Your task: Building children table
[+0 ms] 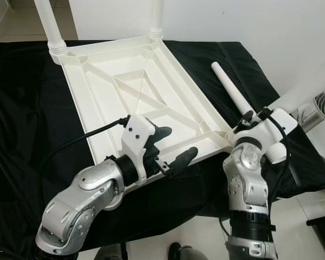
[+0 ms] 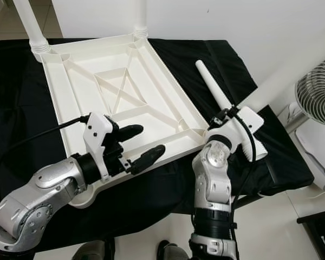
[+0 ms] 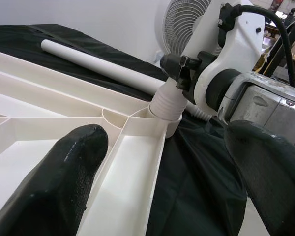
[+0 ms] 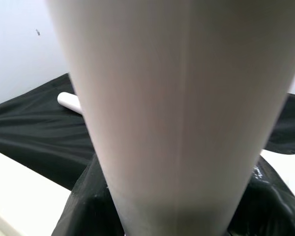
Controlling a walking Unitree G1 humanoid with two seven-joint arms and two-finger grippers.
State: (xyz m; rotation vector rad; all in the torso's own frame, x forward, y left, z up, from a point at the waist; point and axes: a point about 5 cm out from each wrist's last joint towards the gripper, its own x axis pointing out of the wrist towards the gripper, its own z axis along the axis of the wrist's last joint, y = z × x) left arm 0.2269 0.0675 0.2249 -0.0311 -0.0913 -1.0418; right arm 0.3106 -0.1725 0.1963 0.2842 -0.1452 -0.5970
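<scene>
A white plastic tabletop (image 1: pixel 146 92) lay upside down on a black cloth (image 1: pixel 21 135), its ribbed underside facing up, with two white legs standing in the far corner sockets: one at the far left (image 1: pixel 47 24) and one at the far right (image 1: pixel 156 16). The left gripper (image 1: pixel 172 145) hovered over the tabletop's near edge, its two black fingers (image 3: pixel 64 182) spread apart, one above the ribbed panel and one just past the rim, holding nothing. At the near right corner, the right gripper (image 1: pixel 249 120) was at a third leg (image 2: pixel 281 76), whose ribbed end sat in the corner socket (image 3: pixel 163 115) while the shaft slanted up and away to the right; whether its fingers were pressed on the leg could not be told, though the pale shaft ran close along the right wrist camera. A fourth leg (image 1: pixel 231 89) lay loose on the cloth, just beside the tabletop's right edge. A white fan (image 2: pixel 317 89) stood off to the right, beyond the cloth.
</scene>
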